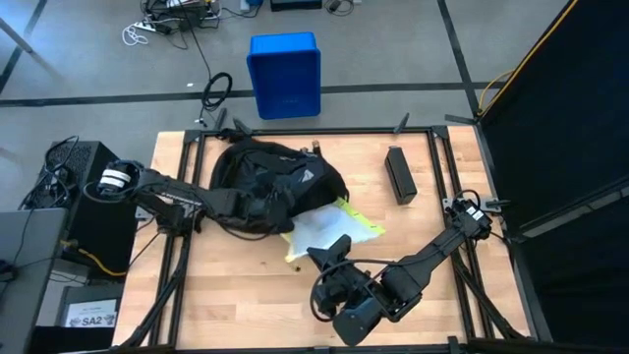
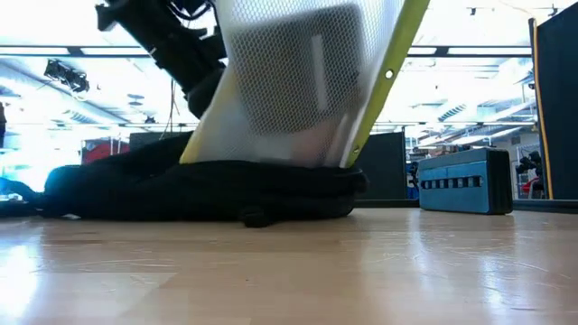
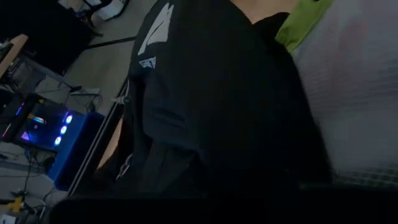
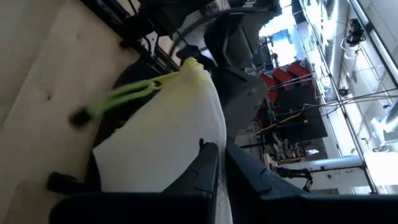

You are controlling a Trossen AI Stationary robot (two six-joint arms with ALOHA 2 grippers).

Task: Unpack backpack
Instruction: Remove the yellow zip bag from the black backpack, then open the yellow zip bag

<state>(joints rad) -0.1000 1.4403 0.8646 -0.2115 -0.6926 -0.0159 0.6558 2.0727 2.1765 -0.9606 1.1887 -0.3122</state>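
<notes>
The black backpack [image 1: 265, 182] lies on the table's far left half, its pale triangular logo [image 3: 155, 28] facing up. A white mesh pouch with yellow-green trim [image 1: 329, 224] sticks out of the backpack's near right side. It stands tilted above the backpack in the low view [image 2: 298, 81]. My right gripper [image 4: 221, 148] is shut on this pouch. My left gripper [image 1: 234, 206] is shut at the backpack's near middle. The backpack fills the left wrist view [image 3: 211, 106]. My left gripper is shut on the backpack's near middle part [image 1: 244, 208]. Black fingers against black fabric hide the spot, so I cannot tell which part or fold it has. The backpack rests on the table. My right gripper pinches the white pouch's near edge [image 4: 202, 134] between its two fingers, coming from the table's near side and nearly level. The pouch is raised and tilted. Its far end, with the green loop [image 4: 124, 96], rests at the backpack [image 4: 137, 71].
A dark oblong box [image 1: 400, 174] lies on the table's far right part, also seen in the low view [image 2: 465, 181]. A blue plastic bin [image 1: 285, 74] stands on the floor beyond the far edge. Bare wood [image 1: 236, 295] lies toward the near left.
</notes>
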